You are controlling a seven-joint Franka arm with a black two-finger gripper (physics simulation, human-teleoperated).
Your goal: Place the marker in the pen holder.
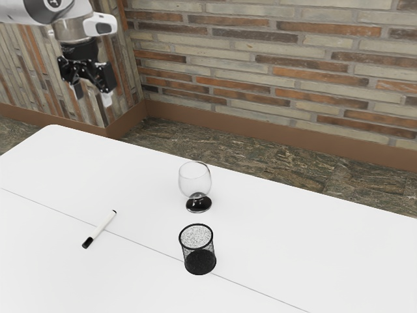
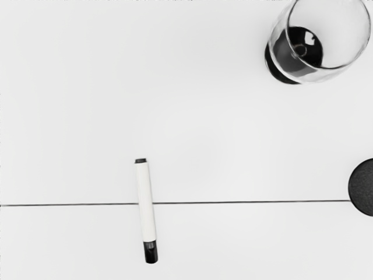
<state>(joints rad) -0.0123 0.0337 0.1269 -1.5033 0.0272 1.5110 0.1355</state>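
Gripper, exterior view: the black gripper (image 1: 93,96) was high up near the exterior view's left, and its two fingers stood spread apart, pointing mostly down.
Arm, exterior view: the white and gray arm (image 1: 69,27) came in from the upper left, with its hand end up over the marker's level.
Table edge, exterior view: the white table (image 1: 293,228) had a long straight far edge, with a round corner near the exterior view's left.
Marker, exterior view: the white marker (image 1: 101,227) with black ends lay flat on the table, across the thin line.
Pen holder, exterior view: the black mesh pen holder (image 1: 201,262) stood upright on that same line, well apart from the marker, with a wide bit of white table in between.
Glass, exterior view: the round glass (image 1: 195,180) stood up on its black foot, near the pen holder and closer to the far edge.
Marker, wrist view: it lay over the line, with white table all around it, touching no other thing.
Pen holder, wrist view: part of its round black shape was cut off by the picture's side.
Glass, wrist view: a gap of table kept it apart from both other things.
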